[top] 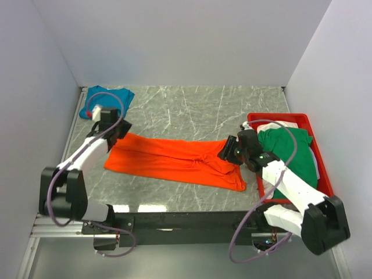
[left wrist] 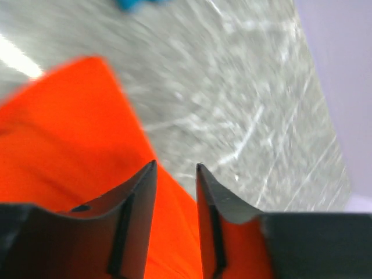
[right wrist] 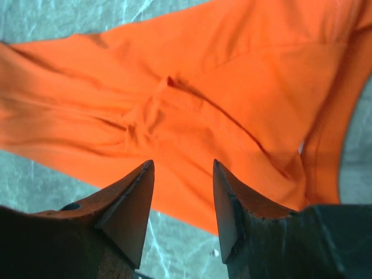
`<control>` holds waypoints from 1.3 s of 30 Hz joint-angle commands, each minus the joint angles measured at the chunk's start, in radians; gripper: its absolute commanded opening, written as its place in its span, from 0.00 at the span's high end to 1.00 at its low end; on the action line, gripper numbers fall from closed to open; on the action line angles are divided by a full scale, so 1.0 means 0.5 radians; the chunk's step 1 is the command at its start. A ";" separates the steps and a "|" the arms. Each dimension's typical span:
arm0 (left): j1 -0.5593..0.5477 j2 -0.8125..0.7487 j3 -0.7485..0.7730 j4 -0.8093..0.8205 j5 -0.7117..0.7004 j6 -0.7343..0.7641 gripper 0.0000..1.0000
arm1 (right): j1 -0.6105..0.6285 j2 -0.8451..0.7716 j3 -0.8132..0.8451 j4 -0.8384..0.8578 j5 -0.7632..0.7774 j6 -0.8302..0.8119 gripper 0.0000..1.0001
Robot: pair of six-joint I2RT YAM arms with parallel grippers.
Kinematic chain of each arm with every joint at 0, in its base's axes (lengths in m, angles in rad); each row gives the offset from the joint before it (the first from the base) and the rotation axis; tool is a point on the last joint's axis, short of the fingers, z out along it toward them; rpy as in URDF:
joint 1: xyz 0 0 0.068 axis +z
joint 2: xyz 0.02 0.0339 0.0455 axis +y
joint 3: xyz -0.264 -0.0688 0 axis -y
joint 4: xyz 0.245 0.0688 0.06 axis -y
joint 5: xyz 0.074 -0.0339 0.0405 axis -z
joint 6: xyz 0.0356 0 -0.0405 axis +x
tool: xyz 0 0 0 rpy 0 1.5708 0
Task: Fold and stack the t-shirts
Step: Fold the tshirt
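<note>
At the far left corner of the marble-patterned counter (top: 192,110) lies a teal shirt (top: 107,100), folded into a flat rectangle. It shows only as a blurred blue patch at the top of the left wrist view.

Just in front of it, the left gripper (top: 119,129) sits over the left end of the orange shirt (top: 174,160). From the wrist, this gripper (left wrist: 176,168) has its jaws apart with nothing between them. The orange cloth (left wrist: 64,128) fills the space below and to the left, and its edge runs through the gap onto bare counter.

The orange shirt lies flat on the counter as a long, slightly creased band that slopes toward the near right.

The right gripper (top: 228,150) is above the shirt's right part. In its wrist view, the gripper (right wrist: 183,165) is spread open and grips nothing. Wrinkled orange fabric (right wrist: 221,87) lies beyond the fingertips.

The shirt's right end stops just beside a red tray (top: 279,118) at the counter's right side. A green shirt (top: 290,148) is piled in the tray, with white cloth (top: 273,124) showing at its far edge. The right arm crosses over the tray's near part.
</note>
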 commanded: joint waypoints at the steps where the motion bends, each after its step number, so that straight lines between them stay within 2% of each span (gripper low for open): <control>1: -0.117 0.190 0.130 -0.061 -0.093 -0.022 0.65 | 0.036 0.141 0.108 0.145 0.099 0.050 0.48; 5: -0.197 0.383 0.140 -0.046 -0.084 -0.058 0.75 | 0.054 0.358 0.151 0.255 0.114 0.062 0.48; 7: -0.206 0.402 0.106 -0.018 -0.090 -0.077 0.77 | 0.064 0.414 0.154 0.283 0.118 0.059 0.48; 13: -0.206 0.359 -0.071 -0.030 -0.200 -0.074 0.85 | 0.067 0.552 0.072 0.360 0.093 0.093 0.48; 21: -0.157 0.286 -0.274 0.006 -0.241 -0.114 0.90 | 0.067 0.690 0.007 0.430 0.081 0.099 0.48; 26: -0.099 0.157 -0.434 0.049 -0.231 -0.114 0.90 | 0.061 0.874 0.111 0.452 0.038 0.093 0.48; 32: 0.091 -0.006 -0.609 0.086 -0.182 -0.083 0.90 | 0.064 1.052 0.264 0.406 0.050 0.069 0.48; 36: 0.156 -0.082 -0.649 0.114 -0.133 -0.006 0.89 | 0.064 0.976 0.271 0.366 0.059 0.044 0.48; 39: 0.156 -0.135 -0.624 0.160 -0.072 0.067 0.82 | 0.079 0.850 0.289 0.329 0.062 0.013 0.47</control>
